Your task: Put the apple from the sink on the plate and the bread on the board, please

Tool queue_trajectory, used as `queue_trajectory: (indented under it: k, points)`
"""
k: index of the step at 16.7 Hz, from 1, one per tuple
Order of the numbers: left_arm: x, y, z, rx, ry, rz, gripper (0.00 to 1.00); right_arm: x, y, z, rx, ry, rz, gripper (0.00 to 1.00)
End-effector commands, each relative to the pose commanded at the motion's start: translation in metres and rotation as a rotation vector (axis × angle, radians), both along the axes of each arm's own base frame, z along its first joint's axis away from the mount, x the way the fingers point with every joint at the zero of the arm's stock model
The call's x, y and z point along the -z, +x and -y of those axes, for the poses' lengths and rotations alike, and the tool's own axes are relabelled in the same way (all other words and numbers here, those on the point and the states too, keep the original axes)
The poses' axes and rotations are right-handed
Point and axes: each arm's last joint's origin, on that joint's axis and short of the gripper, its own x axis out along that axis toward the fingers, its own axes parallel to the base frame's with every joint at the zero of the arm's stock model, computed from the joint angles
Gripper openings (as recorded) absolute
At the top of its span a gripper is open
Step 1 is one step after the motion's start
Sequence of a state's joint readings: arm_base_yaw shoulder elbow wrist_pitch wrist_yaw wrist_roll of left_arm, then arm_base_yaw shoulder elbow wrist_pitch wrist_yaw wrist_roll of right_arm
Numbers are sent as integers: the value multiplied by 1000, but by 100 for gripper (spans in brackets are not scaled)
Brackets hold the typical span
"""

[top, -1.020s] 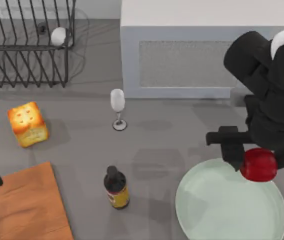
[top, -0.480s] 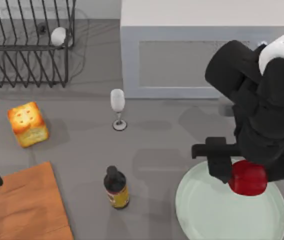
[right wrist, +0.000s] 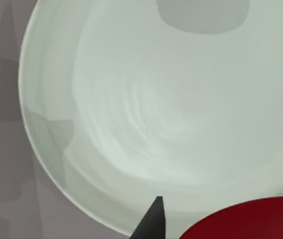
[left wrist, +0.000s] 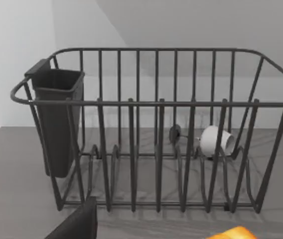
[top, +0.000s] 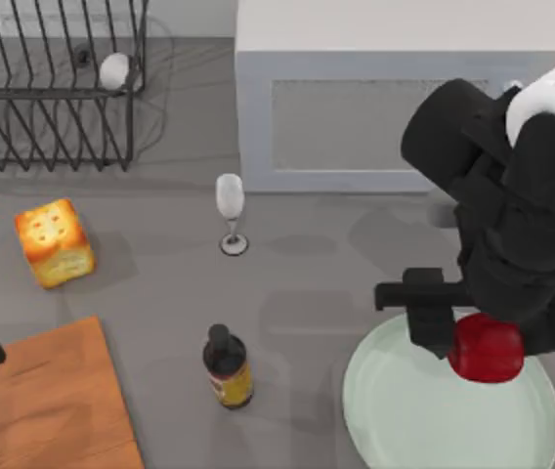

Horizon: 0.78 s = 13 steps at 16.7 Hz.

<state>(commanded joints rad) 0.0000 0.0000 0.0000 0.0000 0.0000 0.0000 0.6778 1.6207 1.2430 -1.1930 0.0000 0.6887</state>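
Red apple gripped in right tool over the plate; no legible writing.

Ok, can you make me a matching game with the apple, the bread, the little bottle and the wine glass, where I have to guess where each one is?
Things:
1. small glossy red apple
2. golden-yellow cube of bread
3. small dark bottle with a yellow label
4. white wine glass

Places:
A. standing in front of the grey cabinet
B. on the grey table, beyond the orange-brown wooden board
C. held by the right gripper over the pale mint-green plate
D. standing between the board and the plate

Pairs: 1-C, 2-B, 3-D, 4-A
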Motion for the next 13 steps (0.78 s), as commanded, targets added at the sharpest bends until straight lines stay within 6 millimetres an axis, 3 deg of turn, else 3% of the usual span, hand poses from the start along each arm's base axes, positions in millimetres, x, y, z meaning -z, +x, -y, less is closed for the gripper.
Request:
queue_trajectory:
  k: [5,13]
  points:
    - [0,0,0,0,0,0,100,0,0,0,0,0,0,98]
    - [0,0,0,0,0,0,100,0,0,0,0,0,0,100]
